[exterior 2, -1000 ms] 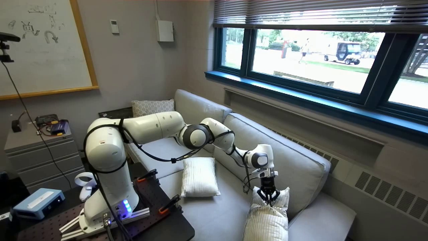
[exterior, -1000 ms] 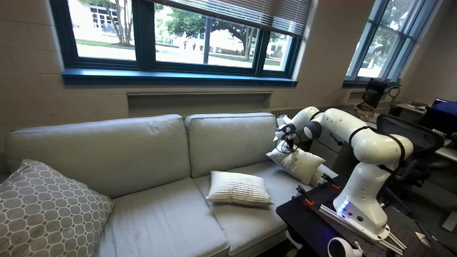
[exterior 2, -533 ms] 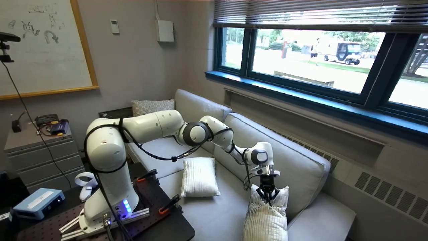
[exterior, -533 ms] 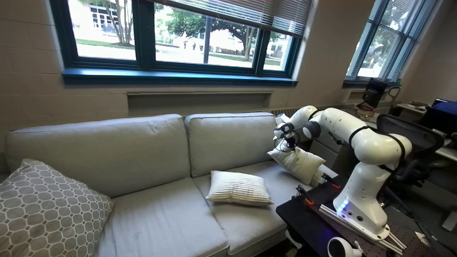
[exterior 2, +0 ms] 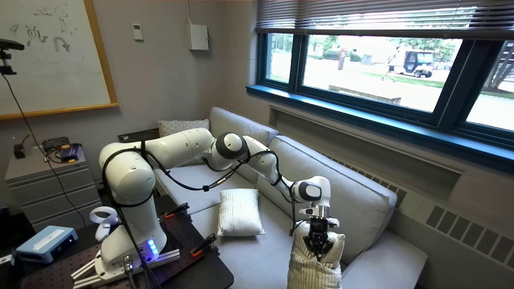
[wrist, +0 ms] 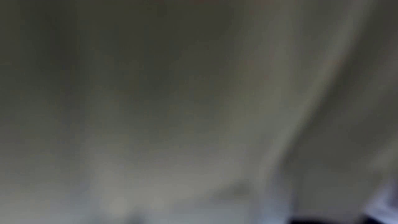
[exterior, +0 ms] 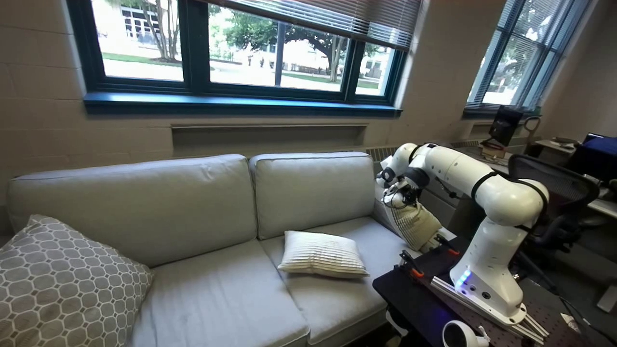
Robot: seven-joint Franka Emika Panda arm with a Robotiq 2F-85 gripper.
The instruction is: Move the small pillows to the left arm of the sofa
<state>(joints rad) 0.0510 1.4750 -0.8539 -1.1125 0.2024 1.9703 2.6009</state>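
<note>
Claw [exterior 2: 318,249] is apparently clenching the gripped pillow [exterior 2: 313,273], whose fabric is puckering at the tips in an exterior view; the wrist view is showing only dim blur. Against the moment just preceding, the claw is standing nearer the robot base [exterior: 487,270] and the pillow is folding harder, its corner no longer jutting over the sofa [exterior: 212,289]. Assessment: this transfer is apparently nearing completion, the pillow sitting beside or over the left arm [exterior 2: 389,261], off the arm-side corner of the bench [exterior: 405,291]. Whether it is bearing on that arm, the views are not establishing. The bent filling is possibly pushing back, so release is calling for care.

The loose pillow [exterior: 324,254] is lying flat on the sofa, across from the other corner of the bench's sofa-facing edge, awaiting its own transfer. Along that edge two clamps [exterior 2: 205,242] are holding; a white controller [exterior 2: 103,232] is lying near the edge away from the left arm. Beyond, a patterned pillow [exterior: 72,289] is leaning at the sofa's far end, a window [exterior: 196,58] is admitting daylight, and a whiteboard [exterior 2: 52,60] is bearing sketches.
</note>
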